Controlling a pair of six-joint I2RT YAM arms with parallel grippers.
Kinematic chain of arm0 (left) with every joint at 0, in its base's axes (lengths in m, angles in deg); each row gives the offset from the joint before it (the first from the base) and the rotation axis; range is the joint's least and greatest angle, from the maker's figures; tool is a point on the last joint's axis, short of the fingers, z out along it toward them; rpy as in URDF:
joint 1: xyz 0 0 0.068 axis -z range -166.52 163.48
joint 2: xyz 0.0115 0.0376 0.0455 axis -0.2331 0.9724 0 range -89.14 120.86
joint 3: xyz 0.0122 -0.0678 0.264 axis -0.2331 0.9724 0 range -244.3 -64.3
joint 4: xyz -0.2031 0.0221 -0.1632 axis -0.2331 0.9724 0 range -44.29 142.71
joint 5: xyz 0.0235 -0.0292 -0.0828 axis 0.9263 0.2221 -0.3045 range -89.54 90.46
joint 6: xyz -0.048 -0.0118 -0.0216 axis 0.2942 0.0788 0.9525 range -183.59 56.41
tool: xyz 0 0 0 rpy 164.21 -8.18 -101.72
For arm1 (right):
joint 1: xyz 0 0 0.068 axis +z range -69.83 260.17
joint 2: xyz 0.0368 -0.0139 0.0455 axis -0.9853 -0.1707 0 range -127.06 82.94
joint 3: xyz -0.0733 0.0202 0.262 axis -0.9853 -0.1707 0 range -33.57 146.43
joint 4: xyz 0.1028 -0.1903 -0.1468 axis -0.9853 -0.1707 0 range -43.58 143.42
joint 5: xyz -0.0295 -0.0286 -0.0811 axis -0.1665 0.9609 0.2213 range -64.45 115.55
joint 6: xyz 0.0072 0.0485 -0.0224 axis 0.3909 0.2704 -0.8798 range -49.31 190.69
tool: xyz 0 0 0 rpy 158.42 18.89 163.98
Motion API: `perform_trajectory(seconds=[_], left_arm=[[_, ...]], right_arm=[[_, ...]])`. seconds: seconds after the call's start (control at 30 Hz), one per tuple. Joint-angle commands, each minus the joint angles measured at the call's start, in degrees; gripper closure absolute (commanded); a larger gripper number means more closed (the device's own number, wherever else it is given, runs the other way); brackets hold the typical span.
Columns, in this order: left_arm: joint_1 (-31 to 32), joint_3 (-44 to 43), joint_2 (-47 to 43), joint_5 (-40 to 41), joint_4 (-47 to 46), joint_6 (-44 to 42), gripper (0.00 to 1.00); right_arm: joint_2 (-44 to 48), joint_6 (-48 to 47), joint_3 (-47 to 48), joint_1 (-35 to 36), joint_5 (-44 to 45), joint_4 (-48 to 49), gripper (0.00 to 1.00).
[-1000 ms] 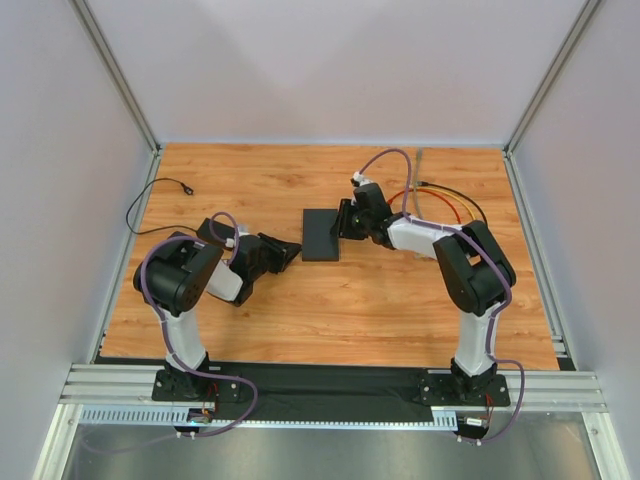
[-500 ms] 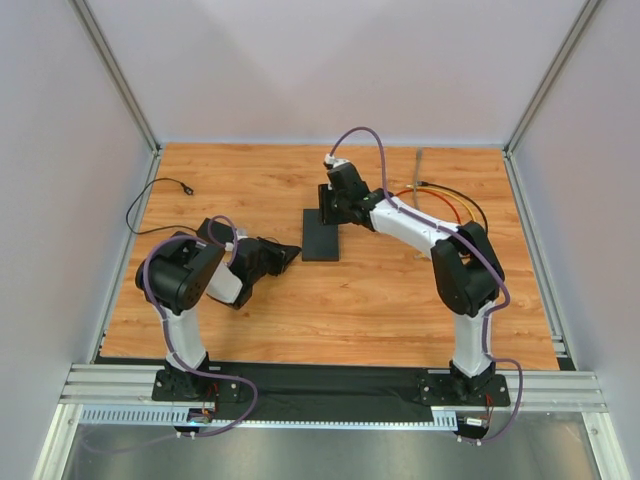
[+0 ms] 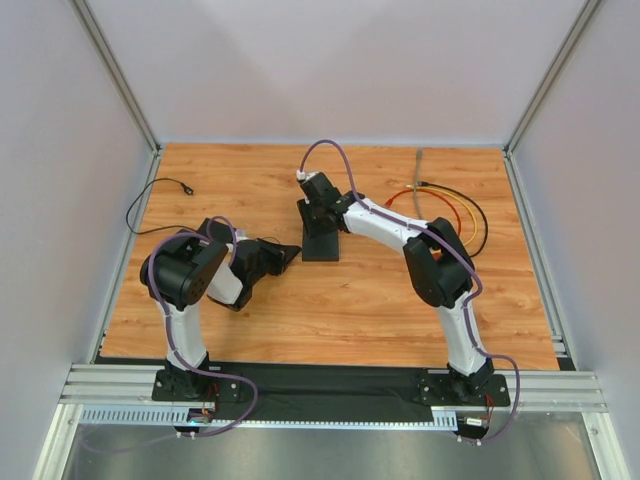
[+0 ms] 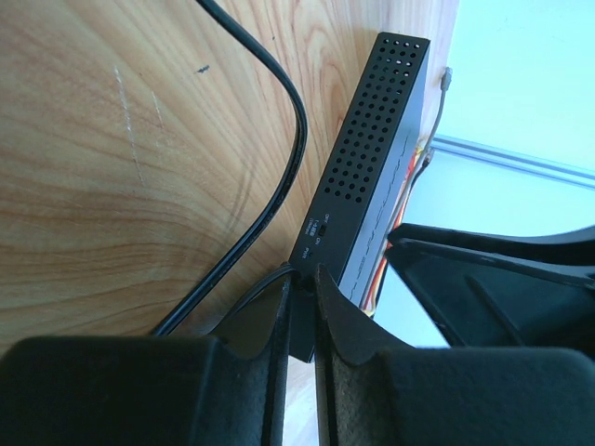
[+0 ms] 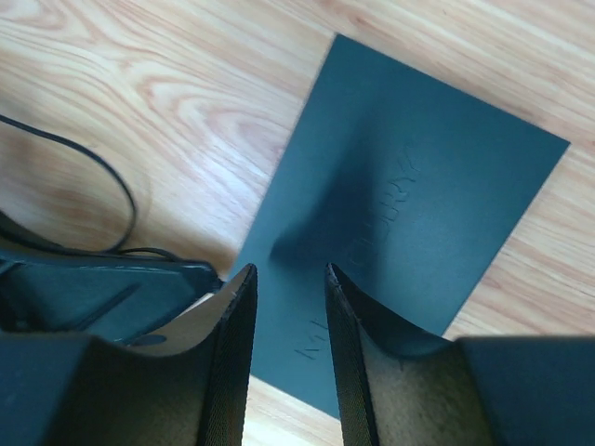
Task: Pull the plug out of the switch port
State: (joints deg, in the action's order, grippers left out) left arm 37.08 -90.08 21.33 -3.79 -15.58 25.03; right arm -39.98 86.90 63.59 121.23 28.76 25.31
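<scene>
Plug (image 4: 300, 334) is apparently clamped by the left gripper (image 4: 302, 283), lower centre. Right gripper (image 5: 290, 279) is held slightly parted, empty, over the switch (image 5: 418, 186).

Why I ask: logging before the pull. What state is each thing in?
Switch: lying flat.
Plug: at the switch's side port, seemingly seated.
Left gripper: shut on the plug.
Right gripper: open, empty, over the switch.
Lead: slack.

Flat black switch (image 3: 322, 245) (vented side)
</scene>
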Motion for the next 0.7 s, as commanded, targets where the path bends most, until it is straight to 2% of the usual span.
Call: perform_trajectory(seconds=[0.0,0.13,0.37,0.67], left_arm=[[-0.5,1.0,1.5,2.0,1.8,-2.7,0.93],[-0.5,0.9,2.4,1.5,1.4,-3.2,1.00],[-0.5,0.6,4.6,0.5,-0.9,-4.0,1.00],[-0.5,1.1,5.5,0.6,-2.2,-5.1,1.00]], right_arm=[[-1.4,-2.5,3.4,0.4,1.9,-1.9,0.63],[-2.7,-4.7,5.5,2.3,6.5,-4.0,0.62],[-4.4,-6.3,7.1,4.7,10.5,-4.8,0.49],[-7.1,-8.1,7.2,5.9,15.6,-6.3,0.45]])
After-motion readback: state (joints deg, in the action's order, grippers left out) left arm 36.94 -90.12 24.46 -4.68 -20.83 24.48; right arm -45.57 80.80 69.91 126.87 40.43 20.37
